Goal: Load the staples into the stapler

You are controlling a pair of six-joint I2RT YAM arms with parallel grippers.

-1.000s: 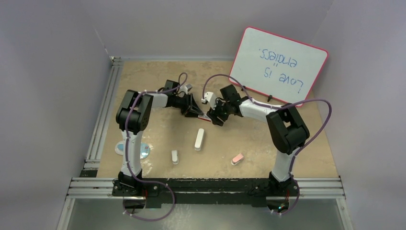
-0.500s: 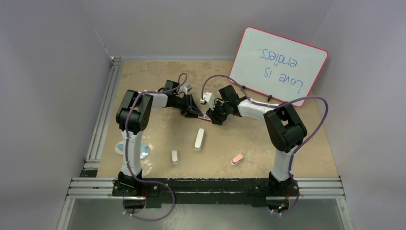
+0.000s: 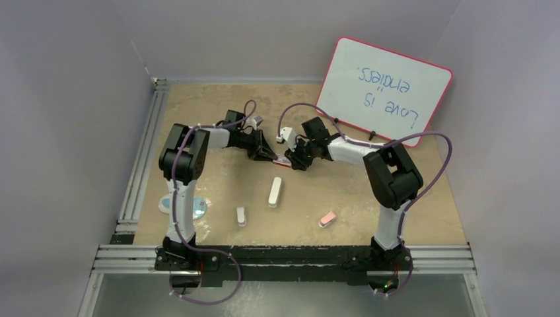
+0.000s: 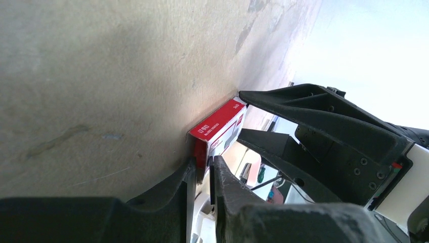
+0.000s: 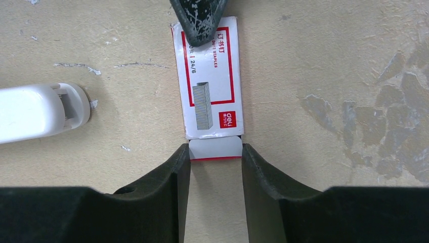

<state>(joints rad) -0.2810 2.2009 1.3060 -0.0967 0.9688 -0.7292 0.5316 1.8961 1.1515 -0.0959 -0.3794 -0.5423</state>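
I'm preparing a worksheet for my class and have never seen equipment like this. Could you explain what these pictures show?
Two robot arms are bolted to a table. One picture looks down from overhead; the other two come from cameras on each wrist. On the table are a white stapler, a small pink item and, at the back, a whiteboard. The left jaws pinch one end of a red-and-white staple box; the right jaws sit either side of its open flap.

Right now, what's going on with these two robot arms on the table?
Both arms meet over a red-and-white staple box lying on the table. The left gripper pinches one end, while the right gripper closes on the open flap at the other end. A white stapler lies nearby, untouched.
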